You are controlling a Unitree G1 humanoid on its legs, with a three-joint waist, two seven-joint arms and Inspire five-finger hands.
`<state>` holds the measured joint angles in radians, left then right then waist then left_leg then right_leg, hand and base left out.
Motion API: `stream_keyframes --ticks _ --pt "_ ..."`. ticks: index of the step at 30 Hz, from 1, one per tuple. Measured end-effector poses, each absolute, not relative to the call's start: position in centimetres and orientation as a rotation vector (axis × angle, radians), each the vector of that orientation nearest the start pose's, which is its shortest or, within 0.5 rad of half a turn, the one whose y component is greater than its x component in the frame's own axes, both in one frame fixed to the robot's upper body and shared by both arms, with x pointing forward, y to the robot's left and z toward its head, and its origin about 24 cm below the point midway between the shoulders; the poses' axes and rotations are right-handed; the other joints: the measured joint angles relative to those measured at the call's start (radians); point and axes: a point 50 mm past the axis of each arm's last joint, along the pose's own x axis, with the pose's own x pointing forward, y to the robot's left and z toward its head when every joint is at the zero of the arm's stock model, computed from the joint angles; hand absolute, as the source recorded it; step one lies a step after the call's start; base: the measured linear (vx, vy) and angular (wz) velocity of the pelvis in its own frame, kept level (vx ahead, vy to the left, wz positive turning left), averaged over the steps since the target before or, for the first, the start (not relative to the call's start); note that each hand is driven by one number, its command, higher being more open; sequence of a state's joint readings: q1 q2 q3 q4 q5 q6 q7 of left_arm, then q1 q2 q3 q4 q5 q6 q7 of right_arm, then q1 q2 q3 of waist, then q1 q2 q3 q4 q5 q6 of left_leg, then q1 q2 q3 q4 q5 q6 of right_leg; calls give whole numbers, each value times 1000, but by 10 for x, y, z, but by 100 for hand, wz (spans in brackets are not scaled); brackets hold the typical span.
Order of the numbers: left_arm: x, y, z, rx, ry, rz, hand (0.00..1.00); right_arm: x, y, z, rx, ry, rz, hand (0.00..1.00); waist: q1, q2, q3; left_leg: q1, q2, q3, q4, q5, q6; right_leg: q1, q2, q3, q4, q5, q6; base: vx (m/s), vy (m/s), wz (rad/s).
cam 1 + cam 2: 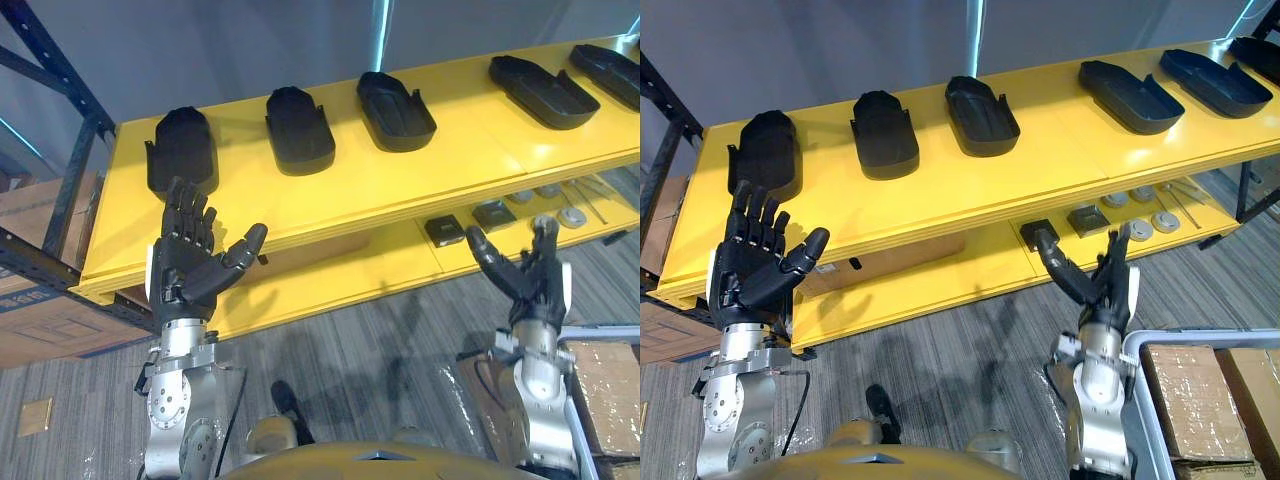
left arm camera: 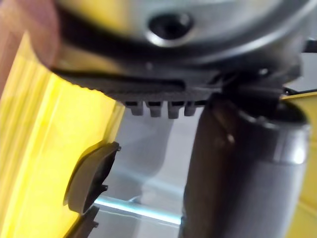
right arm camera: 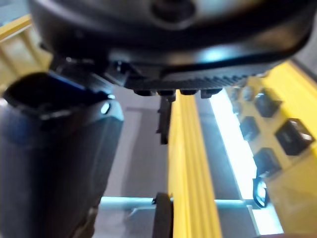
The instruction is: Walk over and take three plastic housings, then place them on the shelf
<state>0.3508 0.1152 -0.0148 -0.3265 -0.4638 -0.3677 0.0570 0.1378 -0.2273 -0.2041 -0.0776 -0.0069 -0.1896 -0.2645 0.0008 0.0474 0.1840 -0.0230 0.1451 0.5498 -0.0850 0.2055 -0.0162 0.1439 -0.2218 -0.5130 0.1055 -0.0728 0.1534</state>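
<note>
**Both hands empty, 6 housings on the shelf**

Left hand (image 1: 182, 270) is raised in front of the yellow shelf (image 1: 400, 185), fingers straight and spread, thumb out to the side, nothing in it. Just beyond its fingertips, on the top board, lies the closest housing (image 1: 182, 148), black with its closed back up. The second housing (image 1: 299, 130) sits past the thumb side of this hand, also back up.

Further along the same board the third housing (image 1: 396, 110) lies roughly midway between the 2 hands. The fourth housing (image 1: 543, 90) and fifth housing (image 1: 610, 72) lie well beyond the right hand, on the board above it. These 3 show their hollow side up, and the first 5 lie apart from one another.

Right hand (image 1: 535, 285) is held lower, fingers straight, thumb spread toward the left hand, also holding nothing. Just past its fingertips, small dark and silvery parts (image 1: 493, 213) lie on the lower board (image 1: 330, 275). Cardboard boxes (image 1: 1200, 385) sit in a grey bin beside the right wrist.
</note>
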Motion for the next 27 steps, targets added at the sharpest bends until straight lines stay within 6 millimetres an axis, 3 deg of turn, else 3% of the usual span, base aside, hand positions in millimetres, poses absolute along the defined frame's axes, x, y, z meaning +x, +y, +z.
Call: stream_keyframes --ticks 6,10,15,19,27 --pt "178 194 77 -340 -342 168 100 282 -263 176 -800 -506 -413 100 30 -5 -3 -6 -13 -61 0 11 10 42 0 -65 -4 2 2 -22 29 28" --pt "176 194 76 -341 -335 142 100 313 -274 212 -1053 -487 -360 100 74 -19 -12 -28 -23 -107 -3 22 13 56 3 -116 -8 1 3 -26 27 36" --pt "170 195 70 -354 -306 130 100 336 -259 209 -1203 -390 -153 100 110 -28 -15 -28 -34 -138 -3 28 22 85 0 -151 -21 6 10 -11 24 24" --pt "169 193 69 -355 -301 116 100 353 -259 200 -1175 -254 -45 100 132 -28 -15 -29 -40 -153 -4 30 24 100 -1 -171 -20 6 11 -42 51 16" --pt "169 193 66 -362 -288 127 100 373 -307 205 -947 64 -231 100 161 -17 -9 -33 -54 -178 -4 33 20 113 -10 -195 -19 5 9 -46 65 10"
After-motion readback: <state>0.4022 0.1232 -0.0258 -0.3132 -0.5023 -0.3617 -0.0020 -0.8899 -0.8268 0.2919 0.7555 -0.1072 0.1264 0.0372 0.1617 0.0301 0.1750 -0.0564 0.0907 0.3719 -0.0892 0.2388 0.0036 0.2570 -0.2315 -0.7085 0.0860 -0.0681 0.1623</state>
